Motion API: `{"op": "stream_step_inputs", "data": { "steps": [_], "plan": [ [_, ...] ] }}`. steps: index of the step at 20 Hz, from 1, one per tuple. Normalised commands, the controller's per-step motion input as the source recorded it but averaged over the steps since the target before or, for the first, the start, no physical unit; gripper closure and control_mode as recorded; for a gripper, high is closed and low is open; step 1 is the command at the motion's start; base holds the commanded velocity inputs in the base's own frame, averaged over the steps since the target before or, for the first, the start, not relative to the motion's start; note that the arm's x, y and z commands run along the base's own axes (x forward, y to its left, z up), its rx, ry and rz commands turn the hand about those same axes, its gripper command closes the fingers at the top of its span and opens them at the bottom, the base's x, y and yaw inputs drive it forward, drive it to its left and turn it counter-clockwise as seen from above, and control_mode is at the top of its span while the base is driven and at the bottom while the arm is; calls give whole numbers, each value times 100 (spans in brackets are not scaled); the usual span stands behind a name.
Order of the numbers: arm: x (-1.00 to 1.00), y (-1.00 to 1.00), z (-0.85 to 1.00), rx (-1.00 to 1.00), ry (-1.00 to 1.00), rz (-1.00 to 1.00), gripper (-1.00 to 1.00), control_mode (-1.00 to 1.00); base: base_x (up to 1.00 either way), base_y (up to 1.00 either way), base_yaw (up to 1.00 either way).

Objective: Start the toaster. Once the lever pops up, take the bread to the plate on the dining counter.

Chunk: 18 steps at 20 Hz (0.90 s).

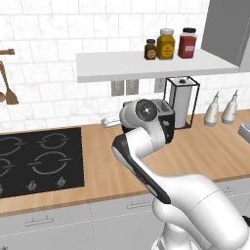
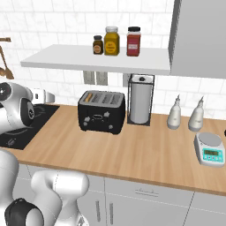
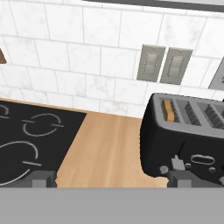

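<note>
The black toaster (image 2: 102,112) stands on the wall counter, toward the tiled wall. The bread (image 3: 168,110) sits down in its leftmost slot, only its tan top edge showing. A small grey lever (image 3: 176,162) sticks out of the toaster's front face, low down. My gripper (image 3: 112,179) is open and holds nothing. Its fingertips (image 3: 43,178) are spread wide above the bare wood between the cooktop and the toaster. The white hand (image 1: 110,120) hovers just left of the toaster, apart from it. The plate and the dining counter are out of view.
A black cooktop (image 1: 39,158) lies at the left of the counter. Right of the toaster stand a paper towel holder (image 2: 141,103), two bottles (image 2: 175,114) and a kitchen scale (image 2: 211,149). A shelf with jars (image 2: 112,42) hangs overhead.
</note>
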Motion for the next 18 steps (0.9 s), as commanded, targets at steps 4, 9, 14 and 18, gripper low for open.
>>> {"op": "stream_step_inputs", "data": {
  "steps": [4, 9, 14, 18],
  "plan": [
    [0, 0, 0, 0, 0, 0, -100, -100, 0, 0, 0],
    [0, 0, 0, 0, 0, 0, -100, -100, 0, 0, 0],
    [0, 0, 0, 0, 0, 0, -100, -100, 0, 0, 0],
    [0, 0, 0, 0, 0, 0, -100, -100, 0, 0, 0]
  ]
}}
